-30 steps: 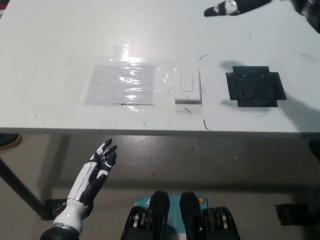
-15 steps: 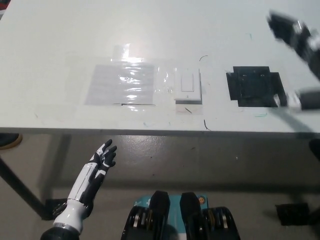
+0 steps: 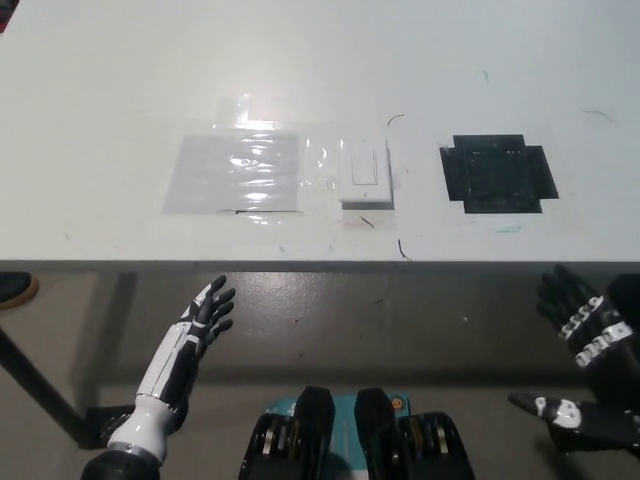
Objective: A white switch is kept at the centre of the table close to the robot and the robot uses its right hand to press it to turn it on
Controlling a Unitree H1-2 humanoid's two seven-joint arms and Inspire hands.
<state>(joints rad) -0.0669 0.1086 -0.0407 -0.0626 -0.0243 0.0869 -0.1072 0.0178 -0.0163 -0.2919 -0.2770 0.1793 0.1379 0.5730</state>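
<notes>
White switch sits at frame centre near the table front edge, long axis pointing up-frame, lying up-left of the black right hand, empty with fingers spread at lower right; left hand rests released lower left.

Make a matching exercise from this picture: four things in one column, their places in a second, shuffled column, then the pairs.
Things:
1. white rocker switch
2. black square patch
3. white left hand
4. black right hand

Places:
A. below the table edge, lower right
B. on the table, right of the switch
C. below the table edge, lower left, fingers spread
D. on the table, centre, beside a clear plastic sheet

Pairs: 1-D, 2-B, 3-C, 4-A
</notes>
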